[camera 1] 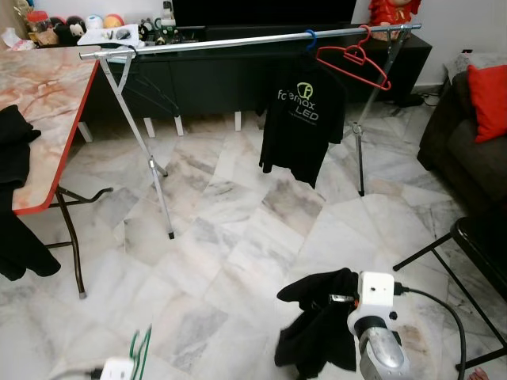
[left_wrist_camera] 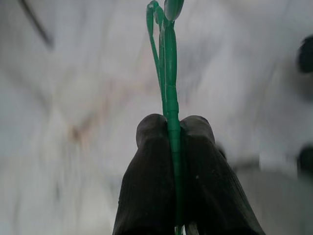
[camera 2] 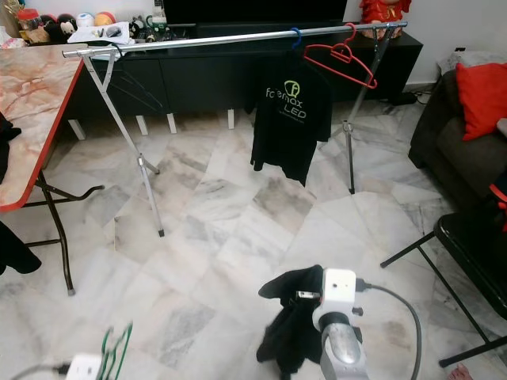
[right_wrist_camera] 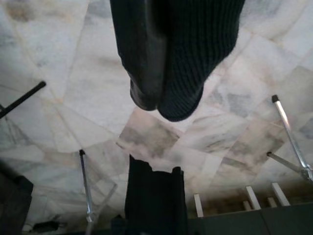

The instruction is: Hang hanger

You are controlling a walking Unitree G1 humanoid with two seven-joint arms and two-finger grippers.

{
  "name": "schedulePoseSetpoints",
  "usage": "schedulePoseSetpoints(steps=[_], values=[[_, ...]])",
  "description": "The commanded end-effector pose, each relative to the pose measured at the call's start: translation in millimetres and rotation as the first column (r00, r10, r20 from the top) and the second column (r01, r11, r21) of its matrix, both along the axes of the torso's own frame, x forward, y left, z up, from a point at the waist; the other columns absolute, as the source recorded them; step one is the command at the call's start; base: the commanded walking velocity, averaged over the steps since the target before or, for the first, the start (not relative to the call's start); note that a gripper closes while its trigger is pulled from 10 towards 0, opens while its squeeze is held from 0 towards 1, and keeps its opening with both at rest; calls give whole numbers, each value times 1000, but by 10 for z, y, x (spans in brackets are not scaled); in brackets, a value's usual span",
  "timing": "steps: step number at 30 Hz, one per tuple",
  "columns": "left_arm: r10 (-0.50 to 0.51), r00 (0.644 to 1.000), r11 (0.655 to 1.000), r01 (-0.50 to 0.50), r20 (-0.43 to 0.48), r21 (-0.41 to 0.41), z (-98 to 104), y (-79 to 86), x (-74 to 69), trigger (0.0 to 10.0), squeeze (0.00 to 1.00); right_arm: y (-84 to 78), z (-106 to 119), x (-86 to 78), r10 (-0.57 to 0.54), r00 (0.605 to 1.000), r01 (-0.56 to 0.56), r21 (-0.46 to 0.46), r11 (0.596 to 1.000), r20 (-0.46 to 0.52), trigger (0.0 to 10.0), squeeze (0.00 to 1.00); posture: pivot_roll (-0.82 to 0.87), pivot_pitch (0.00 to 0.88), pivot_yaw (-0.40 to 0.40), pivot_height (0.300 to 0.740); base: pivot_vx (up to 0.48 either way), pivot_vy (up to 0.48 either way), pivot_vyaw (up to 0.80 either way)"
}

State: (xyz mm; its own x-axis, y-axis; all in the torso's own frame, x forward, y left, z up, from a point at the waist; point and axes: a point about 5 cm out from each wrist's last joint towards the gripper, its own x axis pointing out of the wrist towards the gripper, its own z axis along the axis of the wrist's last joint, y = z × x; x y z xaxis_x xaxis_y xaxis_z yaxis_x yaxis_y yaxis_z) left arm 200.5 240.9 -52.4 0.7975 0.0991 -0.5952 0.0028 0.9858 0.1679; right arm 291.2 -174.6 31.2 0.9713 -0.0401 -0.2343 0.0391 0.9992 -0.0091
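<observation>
My left gripper (left_wrist_camera: 171,123) is shut on a green hanger (left_wrist_camera: 169,73), whose thin wire runs up between the two black fingers. The same green hanger (camera 1: 141,350) shows low at the near left, above the floor. My right gripper (right_wrist_camera: 164,104) is shut on a black garment (camera 1: 315,324) that droops from it at the near right. Across the room stands a silver clothes rail (camera 1: 238,40). A black printed T-shirt (camera 1: 301,119) hangs from it on a blue hook, and a bare red hanger (camera 1: 354,59) hangs beside it to the right.
A marble-topped folding table (camera 1: 43,95) with dark clothes (camera 1: 12,138) stands at the left. A dark sofa with a red cushion (camera 1: 487,99) and a black metal frame (camera 1: 467,241) are at the right. A black cabinet (camera 1: 206,79) runs behind the rail.
</observation>
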Motion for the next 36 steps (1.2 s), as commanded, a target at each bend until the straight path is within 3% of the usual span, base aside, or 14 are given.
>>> schedulePoseSetpoints(steps=[1, 2, 4, 6, 8, 11, 14, 16, 19, 22, 25, 33, 36], values=[[-79, 994, 997, 78, 74, 12, 136, 0, 158, 10000, 0, -8, 41, 68, 7, 1000, -7, -17, 1000, -2, 10000, 0, 13, 134, 10, 721, 0, 0, 0], [-170, 977, 985, 169, 125, 24, 263, -41, 309, 10000, 0, -6, 81, 119, 14, 1000, -14, -25, 1000, 5, 10000, 0, 14, 137, 10, 721, 0, 0, 0], [-288, 947, 958, 286, 141, 36, 350, -112, 406, 10000, 0, -17, 104, 157, 13, 1000, -13, -41, 999, 4, 10000, 0, 14, 136, 9, 721, 0, 0, 0], [-426, 896, 905, 425, 127, 36, 432, -198, 491, 10000, 0, -44, 129, 202, -3, 1000, 3, -50, 999, -2, 10000, 0, 19, 136, 9, 721, 0, 0, 0], [-577, 813, 816, 577, 77, 15, 519, -283, 553, 10000, 0, -63, 151, 257, -10, 1000, 9, -76, 997, -18, 10000, 0, 20, 136, 10, 721, 0, 0, 0], [-767, 639, 640, 768, -49, 0, 636, -340, 569, 10000, 0, -47, 216, 351, 5, 1000, -7, -100, 995, -21, 10000, 0, 19, 134, 12, 721, 0, 0, 0], [-842, 527, 533, 846, -112, -22, 827, -374, 617, 10000, 0, -31, 321, 463, 7, 1000, -7, -101, 995, -4, 10000, 0, 17, 132, 16, 721, 0, 0, 0], [-866, 492, 497, 866, -86, -48, 974, -455, 665, 10000, 0, -8, 418, 543, 24, 1000, -22, -117, 993, 15, 10000, 0, 17, 132, 16, 721, 0, 0, 0], [-877, 476, 480, 875, -63, -67, 1049, -508, 677, 10000, 0, 16, 481, 588, 37, 999, -33, -117, 993, 31, 10000, 0, 16, 131, 17, 721, 0, 0, 0], [-905, 426, 417, 895, 23, -158, 1240, -676, 625, 10000, 0, 172, 599, 676, 140, 989, -134, -119, 984, 42, 10000, 0, 11, 130, 16, 721, 0, 0, 0], [-918, 389, 363, 905, 84, -221, 1360, -784, 555, 10000, 0, 275, 561, 677, 222, 975, -222, -149, 964, -12, 10000, 0, 16, 127, 14, 721, 0, 0, 0], [-921, 343, 277, 910, 183, -310, 1566, -934, 463, 10000, 0, 309, 453, 647, 285, 953, -297, -142, 944, -100, 10000, 0, 21, 110, 13, 721, 0, 0, 0], [-913, 349, 272, 907, 212, -321, 1623, -983, 461, 10000, 0, 308, 461, 654, 290, 951, -303, -144, 942, -104, 10000, 0, 21, 107, 14, 721, 0, 0, 0]])
